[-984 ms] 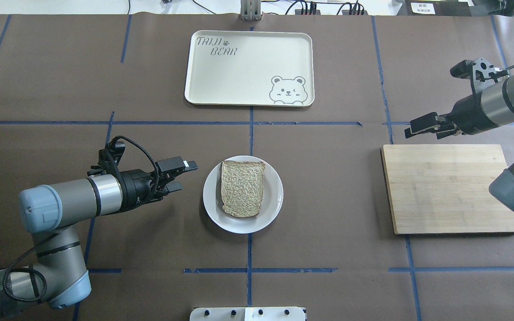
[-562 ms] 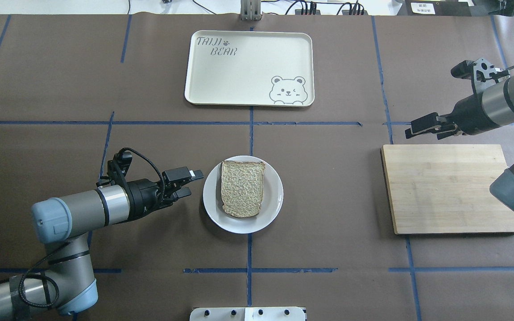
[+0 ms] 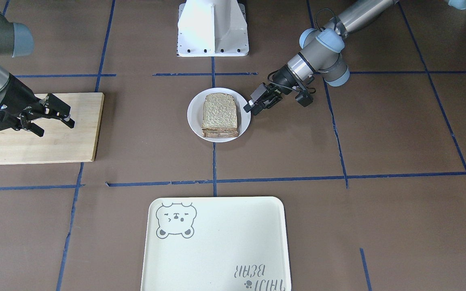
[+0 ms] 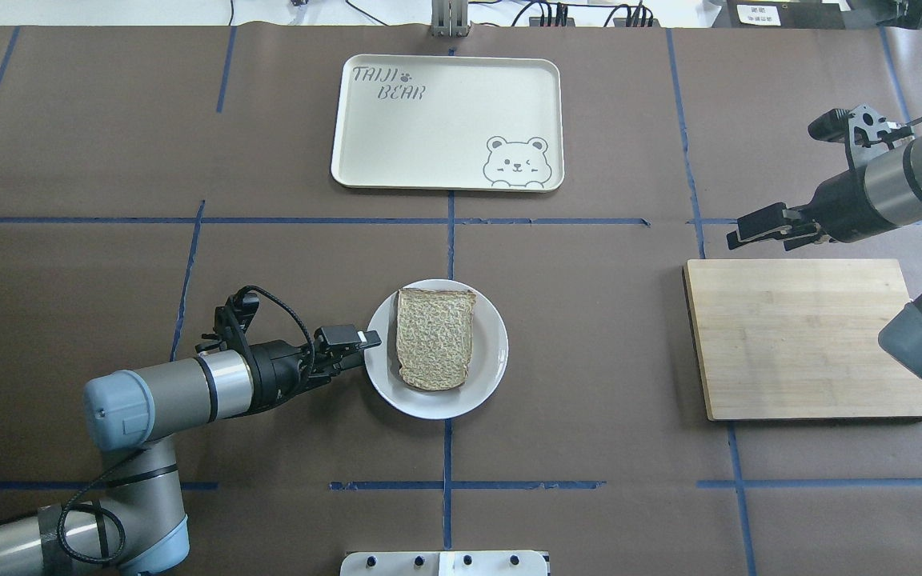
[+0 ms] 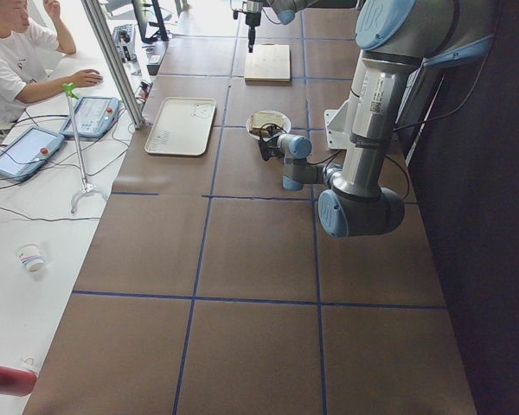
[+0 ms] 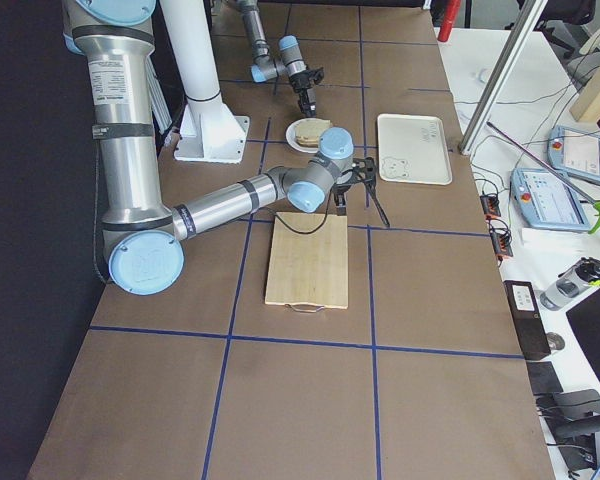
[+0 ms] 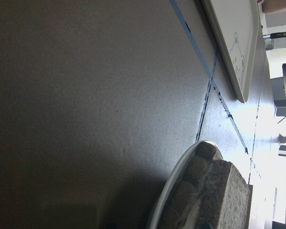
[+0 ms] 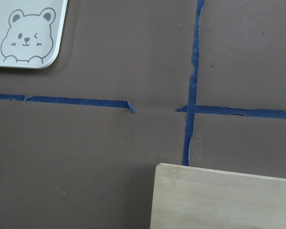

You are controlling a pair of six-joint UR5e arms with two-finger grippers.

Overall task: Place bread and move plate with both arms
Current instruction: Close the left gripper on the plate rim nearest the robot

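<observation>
The bread (image 4: 435,338) lies flat on the white plate (image 4: 493,356) at the table's middle; both also show in the front view, bread (image 3: 221,113) on plate (image 3: 192,117). My left gripper (image 4: 366,344) is open and low, its fingertips at the plate's left rim, in the front view (image 3: 252,106) at the rim's right side. Whether it touches the rim I cannot tell. The left wrist view shows the plate's rim (image 7: 181,181) and bread (image 7: 214,191) very close. My right gripper (image 4: 741,228) is open and empty, above the far left corner of the wooden board (image 4: 809,340).
A cream bear tray (image 4: 446,120) lies at the table's far side, beyond the plate. The wooden board (image 3: 39,137) lies at the right; its corner (image 8: 219,195) shows in the right wrist view. The white robot base (image 3: 212,28) stands at the near edge.
My left gripper has moved right and toward the near side, from a gap beside the plate up to its left rim. The right arm has barely moved.
</observation>
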